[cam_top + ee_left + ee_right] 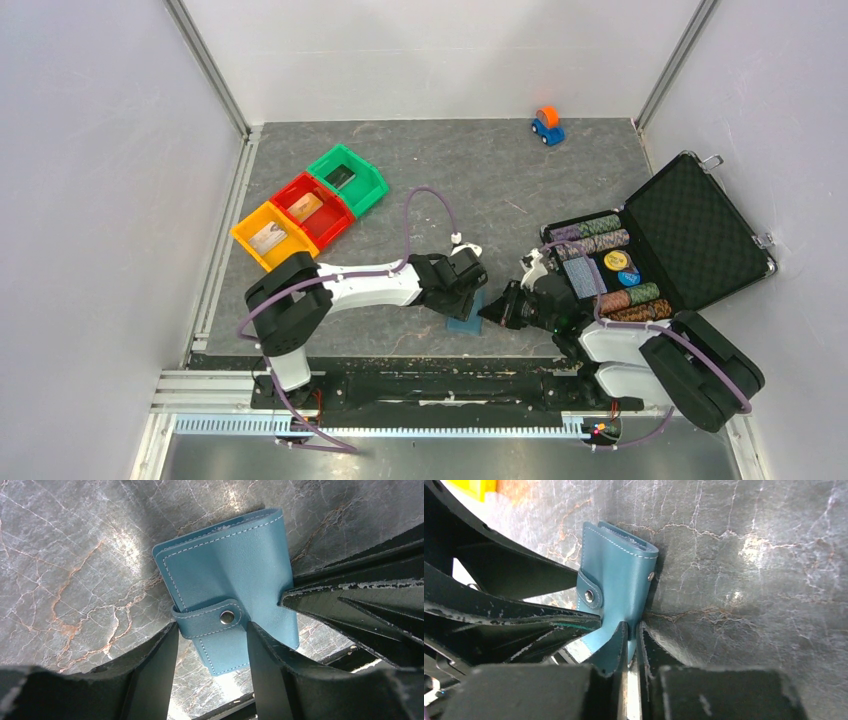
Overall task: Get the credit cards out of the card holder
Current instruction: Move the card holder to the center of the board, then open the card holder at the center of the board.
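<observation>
The card holder (pixel 230 570) is smooth slate-blue leather, a white-stitched rectangle held closed by a tab with a metal snap. It sits on the marbled grey table (pixel 500 170), between the arms near the front edge. The top view shows only a blue sliver of it, while the wrist views show the tab. In the right wrist view its long axis runs away from the camera. The right gripper (pixel 631 640) pinches one edge. The left gripper (pixel 210 647) is spread to either side of the tab.

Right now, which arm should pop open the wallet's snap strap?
Left, I think. The left gripper, open, has a finger on each side of the snap strap, while the right gripper is pinching the card holder by its edge.
</observation>
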`<state>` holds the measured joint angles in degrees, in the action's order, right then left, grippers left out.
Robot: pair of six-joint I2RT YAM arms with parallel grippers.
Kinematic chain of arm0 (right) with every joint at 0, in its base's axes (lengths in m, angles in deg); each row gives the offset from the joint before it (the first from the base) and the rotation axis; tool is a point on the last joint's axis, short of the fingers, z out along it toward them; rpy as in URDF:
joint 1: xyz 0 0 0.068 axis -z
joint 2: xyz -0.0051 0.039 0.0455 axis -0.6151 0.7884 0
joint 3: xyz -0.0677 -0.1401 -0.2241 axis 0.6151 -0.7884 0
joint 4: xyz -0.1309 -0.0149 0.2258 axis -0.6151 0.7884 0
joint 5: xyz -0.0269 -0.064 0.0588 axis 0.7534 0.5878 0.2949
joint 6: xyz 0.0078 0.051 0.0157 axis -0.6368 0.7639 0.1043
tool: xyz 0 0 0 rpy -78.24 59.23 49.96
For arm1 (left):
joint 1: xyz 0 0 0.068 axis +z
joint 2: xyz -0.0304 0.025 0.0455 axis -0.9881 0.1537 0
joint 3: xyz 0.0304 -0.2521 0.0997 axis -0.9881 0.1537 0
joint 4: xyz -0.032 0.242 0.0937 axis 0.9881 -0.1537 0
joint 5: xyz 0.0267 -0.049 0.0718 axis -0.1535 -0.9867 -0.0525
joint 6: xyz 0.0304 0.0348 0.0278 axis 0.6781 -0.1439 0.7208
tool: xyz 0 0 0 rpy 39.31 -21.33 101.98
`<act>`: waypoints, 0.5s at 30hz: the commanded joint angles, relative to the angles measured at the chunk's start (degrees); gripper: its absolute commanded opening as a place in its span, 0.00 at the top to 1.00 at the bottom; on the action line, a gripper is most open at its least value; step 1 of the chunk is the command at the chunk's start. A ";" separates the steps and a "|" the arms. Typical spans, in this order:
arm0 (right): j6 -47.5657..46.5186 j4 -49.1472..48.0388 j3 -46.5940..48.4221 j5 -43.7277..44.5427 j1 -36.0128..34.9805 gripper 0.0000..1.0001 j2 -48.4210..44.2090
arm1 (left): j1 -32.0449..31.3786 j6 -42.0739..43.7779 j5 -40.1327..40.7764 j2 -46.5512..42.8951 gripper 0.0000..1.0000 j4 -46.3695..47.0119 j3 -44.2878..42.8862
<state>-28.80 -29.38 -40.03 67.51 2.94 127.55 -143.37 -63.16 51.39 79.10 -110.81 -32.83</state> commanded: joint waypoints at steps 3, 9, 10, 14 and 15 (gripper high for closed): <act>2.04 -4.23 -0.28 -2.11 -0.72 1.00 -1.17 | -0.68 -2.55 1.83 0.27 0.42 1.07 -2.55; 1.20 0.57 1.27 -1.43 -0.95 1.00 -5.99 | -0.71 -3.25 2.69 -2.28 0.44 0.88 -2.06; 1.06 1.40 1.46 -1.07 -1.02 1.00 -6.71 | -0.69 -3.38 2.81 -2.64 0.45 0.88 -2.06; 1.30 3.11 1.75 -0.31 -1.36 1.00 -8.92 | -0.69 -3.12 2.85 -3.61 0.46 0.88 -2.54; 1.29 3.38 1.80 -0.17 -1.38 1.00 -9.35 | -0.67 -3.00 2.78 -3.69 0.46 0.88 -2.66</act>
<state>-27.54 -25.49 -40.14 67.77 2.41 120.63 -143.66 -63.64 52.36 77.84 -111.94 -33.35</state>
